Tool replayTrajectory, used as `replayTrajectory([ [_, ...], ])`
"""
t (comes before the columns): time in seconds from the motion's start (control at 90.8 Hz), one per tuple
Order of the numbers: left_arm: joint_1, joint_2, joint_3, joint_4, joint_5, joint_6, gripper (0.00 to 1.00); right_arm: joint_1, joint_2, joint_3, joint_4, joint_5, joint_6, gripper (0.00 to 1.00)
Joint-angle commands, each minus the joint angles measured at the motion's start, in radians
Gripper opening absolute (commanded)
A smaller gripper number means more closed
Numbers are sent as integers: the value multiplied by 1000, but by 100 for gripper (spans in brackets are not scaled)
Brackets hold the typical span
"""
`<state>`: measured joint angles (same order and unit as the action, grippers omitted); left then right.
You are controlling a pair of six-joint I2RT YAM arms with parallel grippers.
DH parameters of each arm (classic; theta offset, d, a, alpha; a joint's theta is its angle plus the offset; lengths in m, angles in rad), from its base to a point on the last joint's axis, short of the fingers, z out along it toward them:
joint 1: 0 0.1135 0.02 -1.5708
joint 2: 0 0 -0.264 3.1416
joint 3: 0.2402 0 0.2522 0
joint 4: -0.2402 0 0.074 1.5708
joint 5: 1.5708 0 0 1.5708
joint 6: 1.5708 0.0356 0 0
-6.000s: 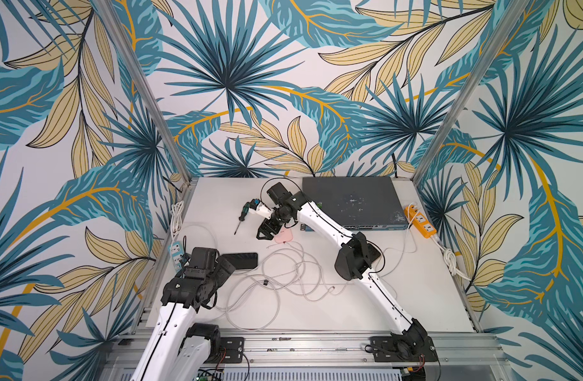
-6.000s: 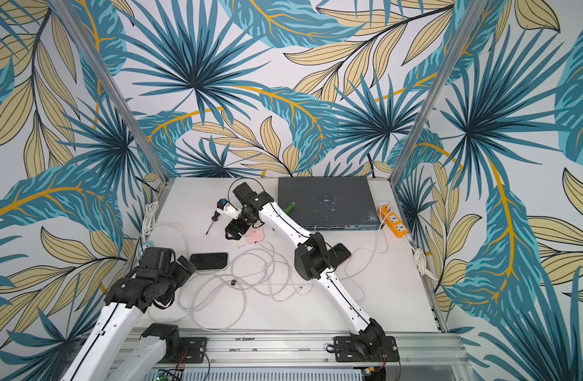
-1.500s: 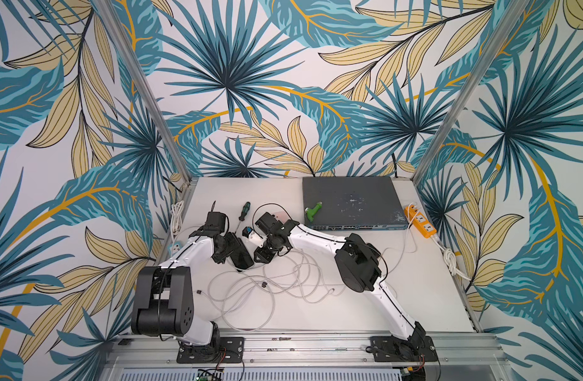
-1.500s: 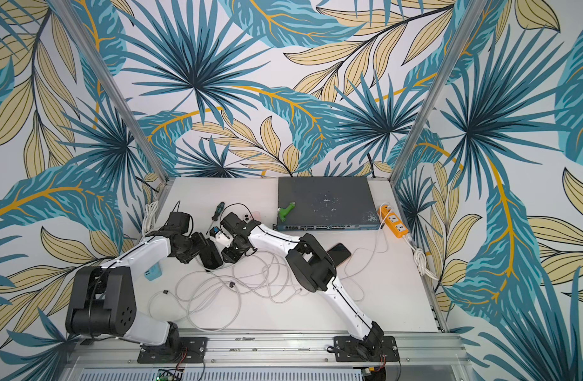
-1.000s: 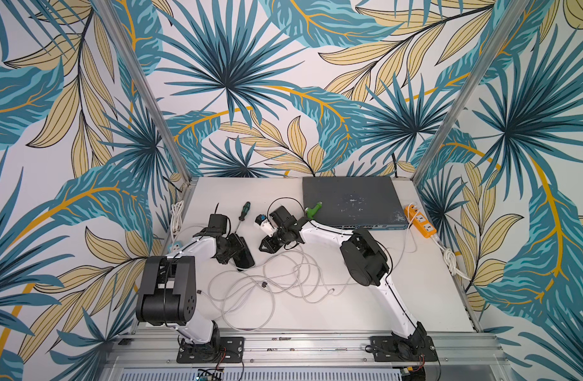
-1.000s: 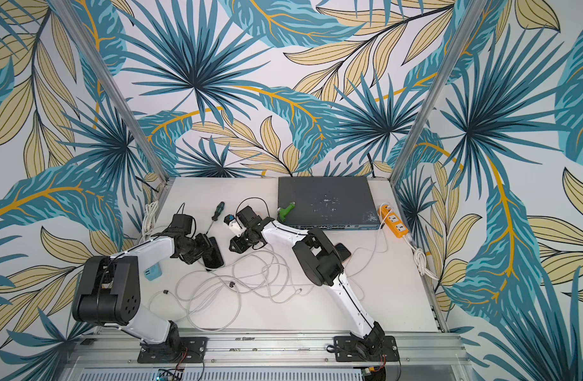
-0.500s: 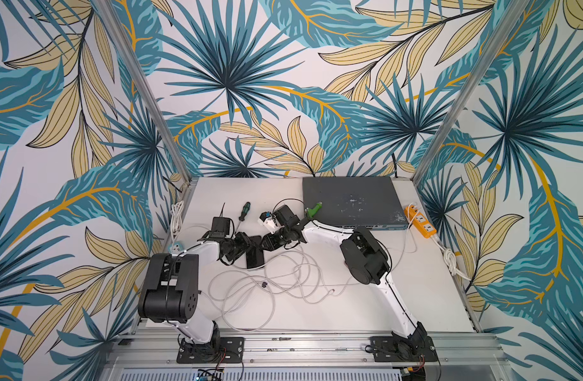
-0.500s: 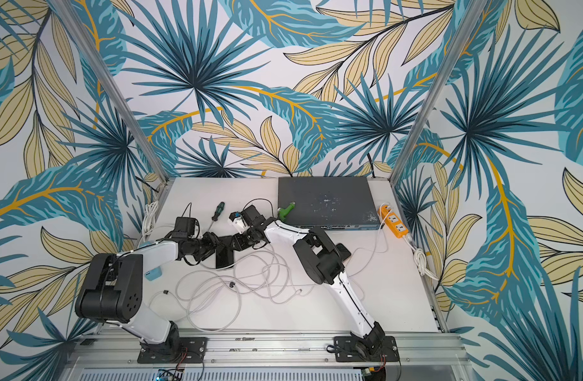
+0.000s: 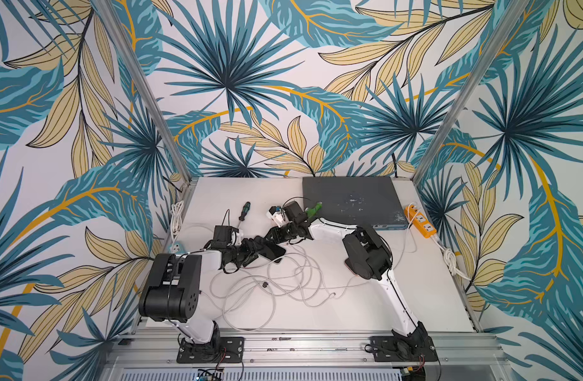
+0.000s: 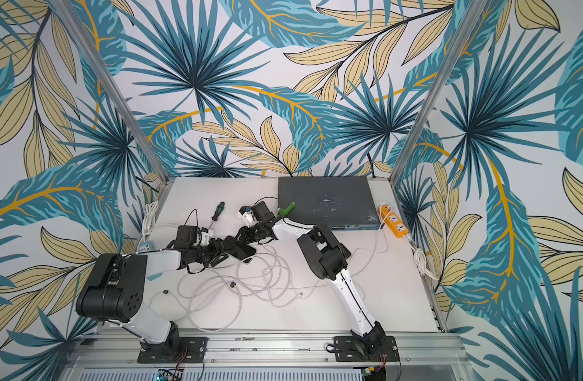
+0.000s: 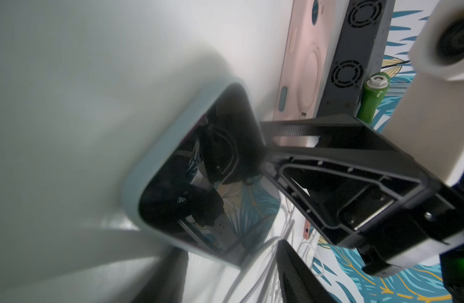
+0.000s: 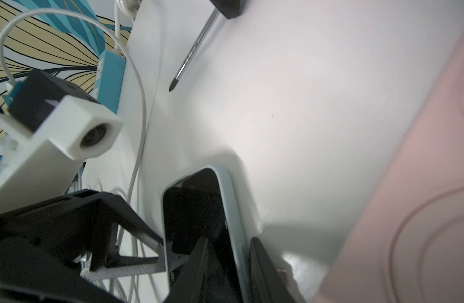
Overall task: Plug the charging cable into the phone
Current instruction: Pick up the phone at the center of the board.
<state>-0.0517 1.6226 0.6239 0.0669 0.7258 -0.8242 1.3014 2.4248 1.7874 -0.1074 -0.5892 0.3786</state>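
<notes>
Between both arms, left of the table's middle, the phone is held tilted up. The right gripper clamps its long edge. The left gripper brackets the opposite edge, and I cannot tell whether it grips. Beside them the charging cable lies loose and unheld. My judgement: keep one firm hold, leave the port end exposed, and free the other jaws for the plug.

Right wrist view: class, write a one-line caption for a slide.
Right gripper pinching the blue-cased phone by its edge, a screwdriver lying on the table.
</notes>
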Motion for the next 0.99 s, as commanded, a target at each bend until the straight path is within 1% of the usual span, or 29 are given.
replayTrajectory([
  [0.0, -19, 22, 32, 133, 83, -44, 58, 22, 77, -42, -69, -34, 13, 31],
  [0.143, -20, 8, 75, 149, 80, -76, 57, 20, 86, -36, -79, -39, 11, 31],
  [0.297, -19, -51, 91, 139, 25, -85, 57, 17, 86, -37, -83, -53, 11, 31],
  [0.474, -19, -49, 120, 95, -7, -57, 57, 13, 56, -71, -59, -57, 5, 31],
  [0.584, -20, -8, 124, 59, -9, -22, 53, 9, 45, -87, -45, -56, 7, 32],
  [0.76, -22, 27, 104, 13, -56, 21, 41, 9, 52, -82, -43, -60, 10, 32],
  [0.881, -22, 36, 103, 25, -72, 6, 36, 7, 54, -82, -46, -60, 8, 32],
  [0.981, -23, 22, 112, 47, -84, -24, 35, 7, 53, -83, -47, -60, 8, 32],
])
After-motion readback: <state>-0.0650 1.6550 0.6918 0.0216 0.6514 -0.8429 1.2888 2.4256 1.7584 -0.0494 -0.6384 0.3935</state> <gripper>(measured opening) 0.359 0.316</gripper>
